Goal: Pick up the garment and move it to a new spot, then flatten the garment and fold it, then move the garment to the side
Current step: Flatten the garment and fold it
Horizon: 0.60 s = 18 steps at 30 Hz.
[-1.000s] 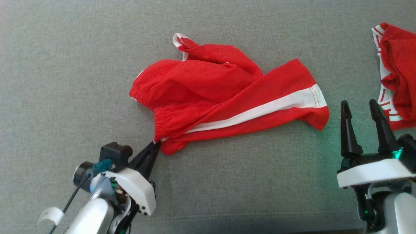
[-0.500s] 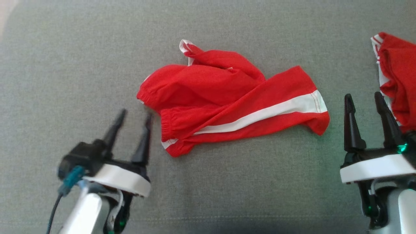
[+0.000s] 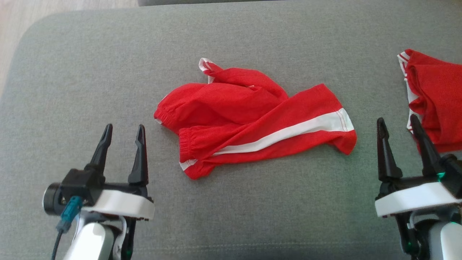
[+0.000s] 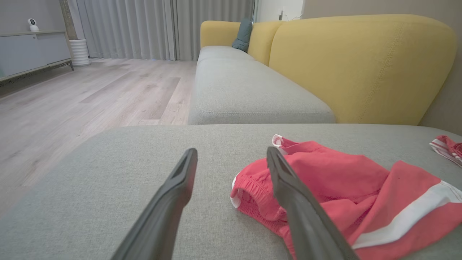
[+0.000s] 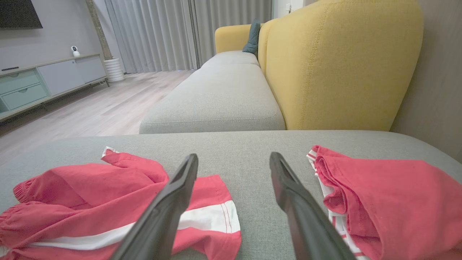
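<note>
crumpled red fabric shorts with a white side stripe (image 3: 252, 119) lay mid grey fabric sofa cushion (image 3: 90, 72) (not flattened). left gripper (image 3: 124, 127) sat near the waistband, jaws apart, empty; right gripper (image 3: 397, 120) jaws apart too.

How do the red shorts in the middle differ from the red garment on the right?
The shorts lie in the middle of the grey cushion, whole in the head view; the right garment lies at the robot's right, cut by that view's edge. The shorts carry one broad white stripe; the right garment has narrow red-and-white striped trim. Both are red; the shorts are crumpled and unfolded, the right garment is folded.
</note>
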{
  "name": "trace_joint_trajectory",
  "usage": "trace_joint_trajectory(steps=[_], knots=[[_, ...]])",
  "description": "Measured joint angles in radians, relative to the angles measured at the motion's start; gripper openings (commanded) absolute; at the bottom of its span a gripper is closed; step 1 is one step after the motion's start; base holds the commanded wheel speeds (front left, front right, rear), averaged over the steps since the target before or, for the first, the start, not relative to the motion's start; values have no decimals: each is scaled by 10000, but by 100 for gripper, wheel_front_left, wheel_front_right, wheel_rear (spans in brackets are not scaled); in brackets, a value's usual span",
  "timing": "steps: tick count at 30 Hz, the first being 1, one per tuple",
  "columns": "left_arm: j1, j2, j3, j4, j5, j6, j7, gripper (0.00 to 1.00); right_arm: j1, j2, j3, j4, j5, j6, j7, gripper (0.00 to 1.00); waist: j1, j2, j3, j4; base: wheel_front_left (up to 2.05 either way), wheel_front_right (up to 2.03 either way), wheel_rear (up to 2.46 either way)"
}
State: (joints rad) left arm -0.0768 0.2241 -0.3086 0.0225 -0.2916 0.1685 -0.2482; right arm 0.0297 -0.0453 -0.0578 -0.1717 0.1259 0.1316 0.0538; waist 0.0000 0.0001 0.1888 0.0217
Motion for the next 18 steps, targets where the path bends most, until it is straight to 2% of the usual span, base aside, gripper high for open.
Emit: trace_joint_trajectory(steps=[18], knots=[[88,125,-134,109,17,4,4,100,30,2,44,-84,63,0,40,100,0,0,91,-52,0,0,0]])
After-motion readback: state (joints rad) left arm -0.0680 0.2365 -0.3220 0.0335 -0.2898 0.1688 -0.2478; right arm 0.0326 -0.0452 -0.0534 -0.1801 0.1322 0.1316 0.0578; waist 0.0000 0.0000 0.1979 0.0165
